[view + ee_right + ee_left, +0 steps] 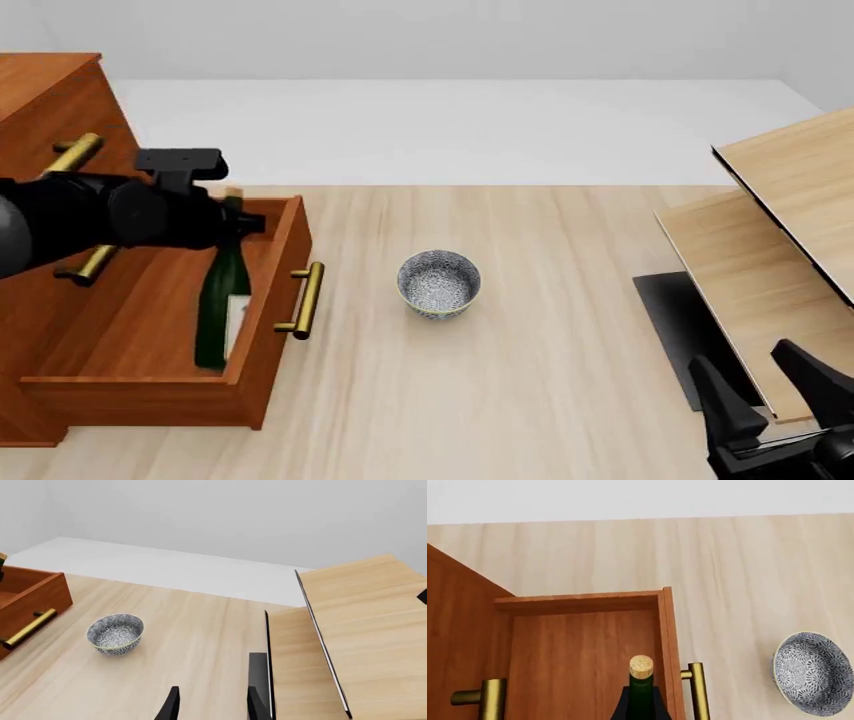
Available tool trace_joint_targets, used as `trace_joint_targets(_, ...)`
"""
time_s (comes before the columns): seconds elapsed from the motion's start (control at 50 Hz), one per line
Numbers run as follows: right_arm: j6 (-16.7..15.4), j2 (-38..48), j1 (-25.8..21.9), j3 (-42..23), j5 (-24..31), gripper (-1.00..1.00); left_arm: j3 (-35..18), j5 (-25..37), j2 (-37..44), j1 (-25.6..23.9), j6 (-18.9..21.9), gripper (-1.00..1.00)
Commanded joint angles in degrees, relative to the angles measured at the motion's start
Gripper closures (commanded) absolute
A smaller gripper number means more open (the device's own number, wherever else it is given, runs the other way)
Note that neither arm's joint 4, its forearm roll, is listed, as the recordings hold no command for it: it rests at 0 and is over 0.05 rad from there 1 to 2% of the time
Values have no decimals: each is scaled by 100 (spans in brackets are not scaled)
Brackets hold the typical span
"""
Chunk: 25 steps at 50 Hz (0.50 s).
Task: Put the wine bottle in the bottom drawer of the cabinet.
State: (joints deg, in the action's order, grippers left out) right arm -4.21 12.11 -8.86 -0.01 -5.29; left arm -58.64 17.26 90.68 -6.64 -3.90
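Note:
The dark green wine bottle (218, 300) stands inside the pulled-out bottom drawer (274, 330) of the reddish-brown cabinet (54, 110), its white label facing the drawer front. My left gripper (236, 222) is shut on its slim neck just below the cork. In the left wrist view the cork (641, 666) rises over the drawer floor (580, 655), with the black fingers (621, 711) flanking the wine bottle (641, 695) at its neck. My right gripper (763, 385) is open near the front right, far from the drawer, with nothing between its fingertips (212, 705).
A small speckled grey bowl (439, 284) sits on the table right of the drawer's brass handle (306, 299). Pale wooden furniture (787, 230) fills the right side, close to my right gripper. Higher drawer handles (74, 152) jut out behind the left arm.

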Motion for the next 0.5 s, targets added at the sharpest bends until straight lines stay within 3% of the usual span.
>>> trace_joint_targets(0.02, 24, -31, 0, 0, 18, -100, 55, 134, 435, 132, -20, 100)
trace_joint_targets(0.24, 34, -37, 0, 0, 22, -100, -68, 45, 820, 262, 48, 100)
trace_joint_targets(0.28, 39, -32, 2, 0, 17, -100, -29, 23, 796, 102, -166, 100)
trace_joint_targets(0.3, 35, -23, -2, 0, 7, -100, -83, 35, 854, 253, 13, 100)
trace_joint_targets(0.48, 49, 2, 0, 0, -22, -100, -26, -115, 1085, 178, -121, 100)
trace_joint_targets(0.5, 51, 10, 3, 0, -29, -100, -57, -111, 1140, 274, 15, 100)
